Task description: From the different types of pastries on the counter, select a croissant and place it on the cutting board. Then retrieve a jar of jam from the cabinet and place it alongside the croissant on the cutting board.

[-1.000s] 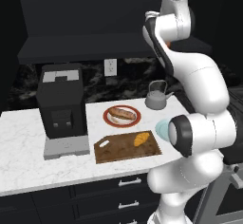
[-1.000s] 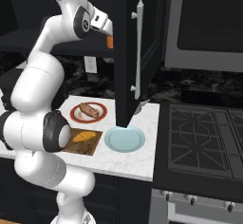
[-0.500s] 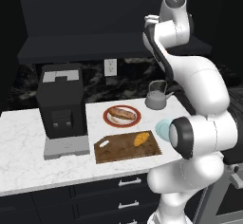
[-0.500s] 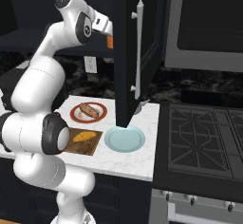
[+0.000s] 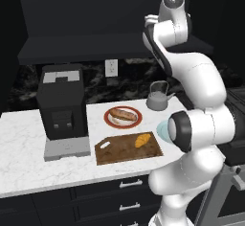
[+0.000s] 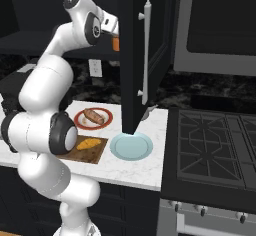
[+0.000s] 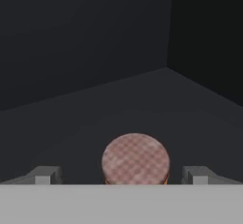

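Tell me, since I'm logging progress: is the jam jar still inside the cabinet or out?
Inside. The hand view shows the jar of jam standing on the dark cabinet floor, between the open gripper fingertips.

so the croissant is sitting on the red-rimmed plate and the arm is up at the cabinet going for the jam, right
Not quite. The croissant lies on the cutting board, as the left base view shows; the red-rimmed plate holds the long brown bun. The rest stands: the gripper is up at the cabinet, and the hand view shows the jar of jam between its fingertips.
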